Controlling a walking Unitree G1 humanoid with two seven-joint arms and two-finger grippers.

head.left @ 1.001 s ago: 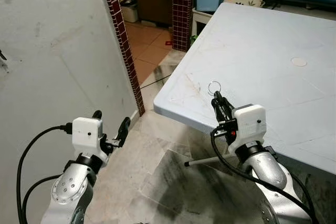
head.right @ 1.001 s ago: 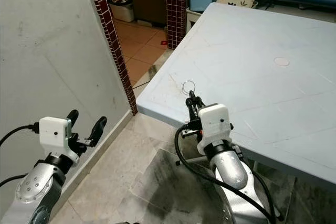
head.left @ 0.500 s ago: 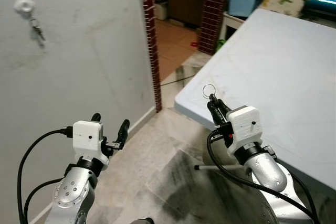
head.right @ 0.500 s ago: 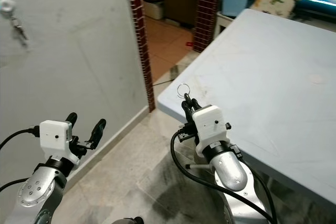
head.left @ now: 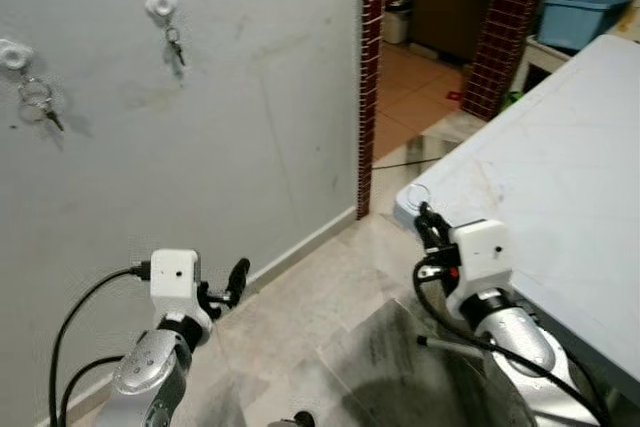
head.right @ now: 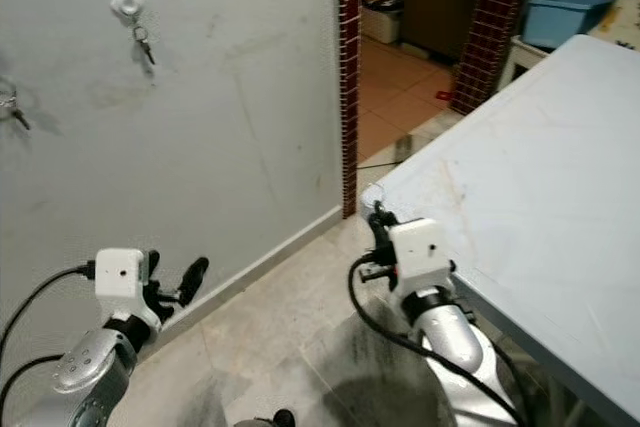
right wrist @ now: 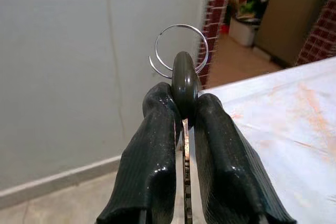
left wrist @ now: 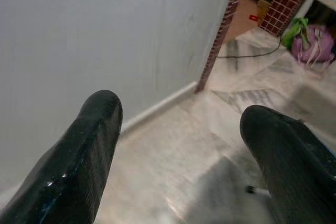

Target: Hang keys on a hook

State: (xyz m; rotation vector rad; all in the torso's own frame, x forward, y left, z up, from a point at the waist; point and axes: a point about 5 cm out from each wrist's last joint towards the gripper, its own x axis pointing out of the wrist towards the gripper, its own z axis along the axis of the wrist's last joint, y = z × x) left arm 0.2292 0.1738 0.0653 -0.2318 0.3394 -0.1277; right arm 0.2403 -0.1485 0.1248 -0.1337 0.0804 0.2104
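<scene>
My right gripper [head.left: 428, 221] is shut on a key [right wrist: 185, 82] whose metal ring [right wrist: 179, 50] sticks up above the fingertips; it is held beside the corner of the pale blue table [head.left: 560, 147]. On the grey wall are two white hooks: one [head.left: 160, 2] with a key hanging from it, another [head.left: 10, 53] at the left edge with a ring and key. The wall stands well ahead of the gripper. My left gripper [head.left: 228, 282] is open low on the left, over the floor near the skirting.
A red-tiled pillar [head.left: 372, 67] ends the wall, with a doorway and terracotta floor behind it. A blue bin [head.left: 580, 19] stands at the back right. A cable [head.left: 420, 159] lies across the marble floor [head.left: 320, 307].
The camera has turned left: the wall and its two hooks have come into view and the table has slid right. The right gripper still holds the key; the left stays open.
</scene>
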